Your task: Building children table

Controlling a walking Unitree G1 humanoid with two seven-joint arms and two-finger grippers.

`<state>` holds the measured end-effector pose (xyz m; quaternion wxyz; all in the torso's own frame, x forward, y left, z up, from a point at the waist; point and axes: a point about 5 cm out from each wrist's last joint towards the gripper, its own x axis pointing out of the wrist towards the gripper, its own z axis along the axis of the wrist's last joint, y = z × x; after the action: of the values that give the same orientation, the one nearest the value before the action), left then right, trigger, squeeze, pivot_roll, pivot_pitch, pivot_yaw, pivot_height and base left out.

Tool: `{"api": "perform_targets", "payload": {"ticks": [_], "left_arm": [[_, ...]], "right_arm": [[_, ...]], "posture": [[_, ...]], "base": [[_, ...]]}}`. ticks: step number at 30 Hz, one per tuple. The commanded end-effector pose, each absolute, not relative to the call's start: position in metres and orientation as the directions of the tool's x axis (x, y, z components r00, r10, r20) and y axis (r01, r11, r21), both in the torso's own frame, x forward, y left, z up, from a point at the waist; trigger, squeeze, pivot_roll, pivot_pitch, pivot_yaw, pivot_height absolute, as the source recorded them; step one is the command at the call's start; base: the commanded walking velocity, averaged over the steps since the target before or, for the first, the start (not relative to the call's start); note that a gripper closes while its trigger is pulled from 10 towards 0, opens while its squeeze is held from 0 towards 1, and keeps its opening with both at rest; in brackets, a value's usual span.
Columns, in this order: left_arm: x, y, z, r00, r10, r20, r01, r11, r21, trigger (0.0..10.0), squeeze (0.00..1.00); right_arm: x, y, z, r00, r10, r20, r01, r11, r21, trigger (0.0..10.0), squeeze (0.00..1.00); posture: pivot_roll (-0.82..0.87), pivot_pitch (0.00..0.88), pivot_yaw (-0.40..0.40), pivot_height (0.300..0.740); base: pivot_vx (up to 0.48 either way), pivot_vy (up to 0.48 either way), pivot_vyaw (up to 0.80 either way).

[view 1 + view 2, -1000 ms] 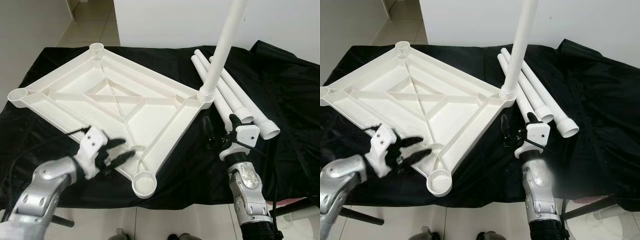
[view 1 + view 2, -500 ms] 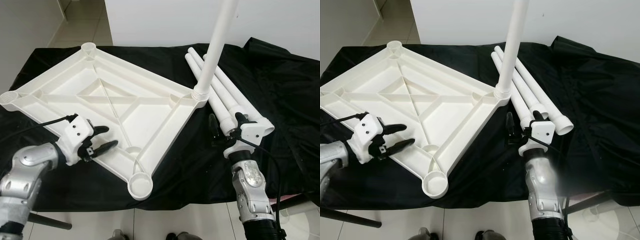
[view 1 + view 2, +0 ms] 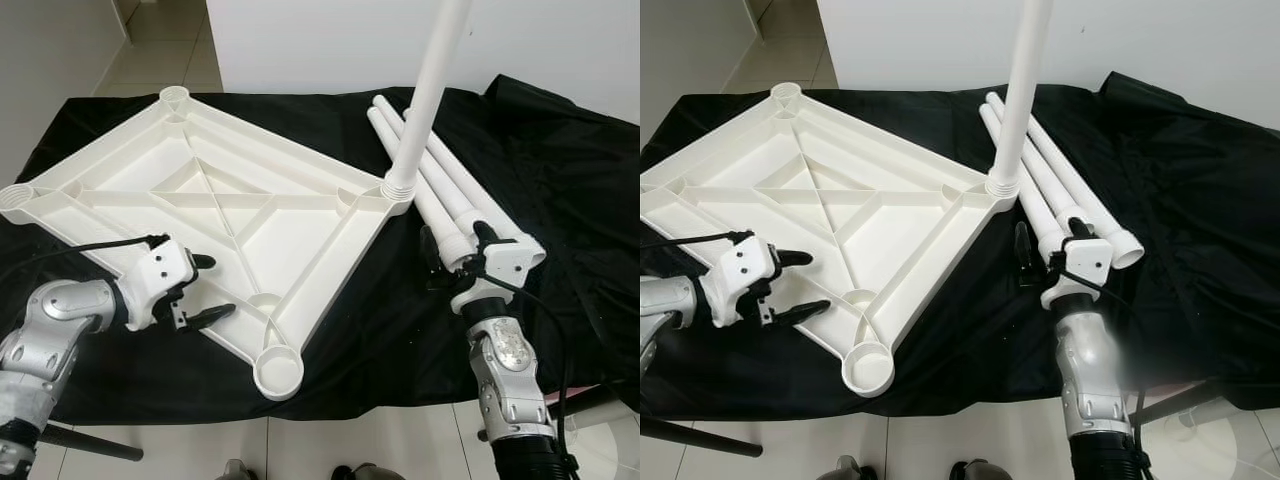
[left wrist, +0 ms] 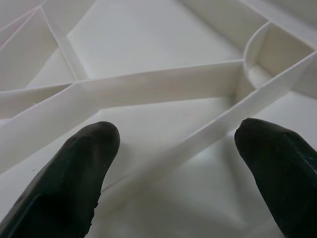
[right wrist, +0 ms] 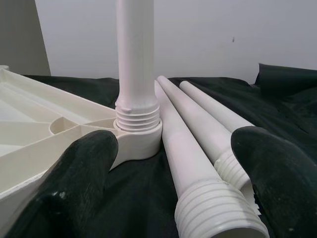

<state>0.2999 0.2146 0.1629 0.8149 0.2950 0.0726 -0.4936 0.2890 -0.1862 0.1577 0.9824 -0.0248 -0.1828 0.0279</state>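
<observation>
One white plastic leg (image 3: 430, 95) is fitted upright into the inverted white plastic tabletop (image 3: 215, 215).
Three loose white legs (image 3: 455, 195) remain; the right gripper (image 3: 455, 258), spread wide, is aimed at them, while the left gripper (image 3: 205, 290), also spread, straddles a rib inside the tabletop.

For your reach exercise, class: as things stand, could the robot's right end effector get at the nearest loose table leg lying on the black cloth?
Probably yes. The right end effector is open, just short of the loose legs, whose threaded ends face it. Nothing lies between them.
</observation>
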Motion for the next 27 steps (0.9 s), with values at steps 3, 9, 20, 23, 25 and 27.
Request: {"api": "perform_targets", "payload": {"ticks": [3, 9, 20, 23, 25, 27], "left_arm": [[0.3, 0.216, 0.149, 0.295, -0.765, -0.573, 0.947, 0.153, 0.282, 10.0, 0.0], [0.308, 0.214, 0.144, 0.277, -0.75, -0.601, 0.957, 0.164, 0.237, 10.0, 0.0], [0.325, 0.211, 0.14, 0.284, -0.719, -0.634, 0.958, 0.181, 0.224, 0.0, 0.0], [0.325, 0.211, 0.14, 0.284, -0.719, -0.634, 0.958, 0.181, 0.224, 0.0, 0.0], [0.327, 0.212, 0.139, 0.289, -0.714, -0.638, 0.956, 0.182, 0.23, 0.0, 0.0], [0.328, 0.213, 0.139, 0.296, -0.707, -0.642, 0.954, 0.185, 0.236, 0.0, 0.0]], "right_arm": [[0.289, -0.185, 0.152, 0.94, 0.063, 0.336, -0.044, 0.997, -0.063, 10.0, 0.0], [0.29, -0.184, 0.152, 0.94, 0.064, 0.336, -0.045, 0.997, -0.065, 10.0, 0.0], [0.289, -0.184, 0.151, 0.942, 0.057, 0.332, -0.037, 0.997, -0.068, 10.0, 0.0], [0.289, -0.184, 0.151, 0.942, 0.057, 0.332, -0.037, 0.997, -0.068, 10.0, 0.0], [0.288, -0.183, 0.151, 0.942, 0.057, 0.331, -0.036, 0.997, -0.067, 10.0, 0.0], [0.288, -0.183, 0.15, 0.943, 0.055, 0.329, -0.035, 0.997, -0.067, 10.0, 0.0]], "posture": [[-0.02, 0.128, 0.022, 0.74], [-0.03, 0.128, 0.027, 0.74], [-0.04, 0.138, 0.045, 0.74], [-0.04, 0.138, 0.045, 0.74], [-0.04, 0.138, 0.047, 0.74], [-0.04, 0.138, 0.05, 0.74]], "base": [[0.0, 0.0, 0.0], [0.0, 0.0, 0.0], [0.0, 0.0, 0.0], [0.0, 0.0, 0.0], [0.0, 0.0, 0.0], [0.0, 0.0, 0.0]]}}
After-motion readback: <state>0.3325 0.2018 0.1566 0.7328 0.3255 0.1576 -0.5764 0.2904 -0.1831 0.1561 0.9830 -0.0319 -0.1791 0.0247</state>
